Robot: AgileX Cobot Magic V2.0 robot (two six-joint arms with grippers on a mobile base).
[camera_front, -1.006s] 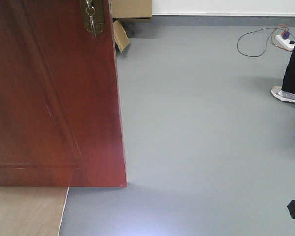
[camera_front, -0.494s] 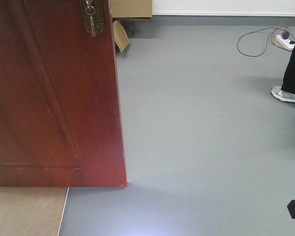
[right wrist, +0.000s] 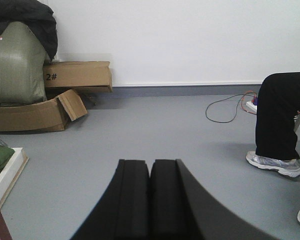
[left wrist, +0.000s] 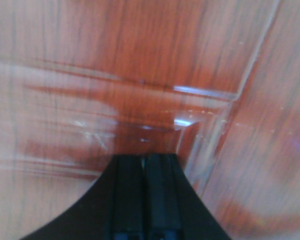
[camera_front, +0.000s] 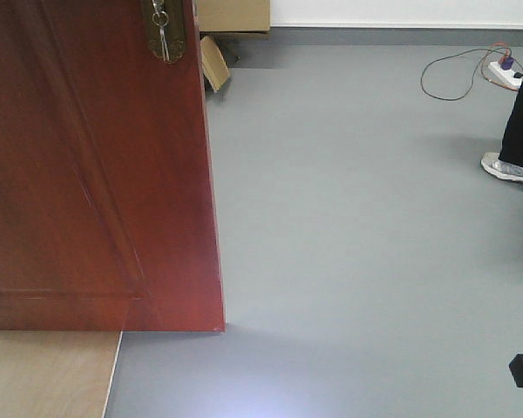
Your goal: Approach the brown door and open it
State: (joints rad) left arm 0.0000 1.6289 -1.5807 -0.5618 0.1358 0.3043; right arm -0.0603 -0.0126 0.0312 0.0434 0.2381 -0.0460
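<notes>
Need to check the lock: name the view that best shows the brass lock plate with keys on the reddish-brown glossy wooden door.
The exterior front-facing view: the brass lock plate with keys sits by the door's edge. The left wrist view shows only panel moulding; the right wrist view, a corner sliver.

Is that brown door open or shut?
Open, it seems: the brown door has a free edge with bare grey floor beyond it. No door frame is in view, so how far is unclear.

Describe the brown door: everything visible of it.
The brown door is glossy reddish-brown wood with recessed panel moulding. A brass lock plate near its free edge carries dangling keys. Its lower corner stands just above the grey floor, beside a pale wooden board. In the left wrist view the shut left gripper sits right at the panel; contact is unclear.
</notes>
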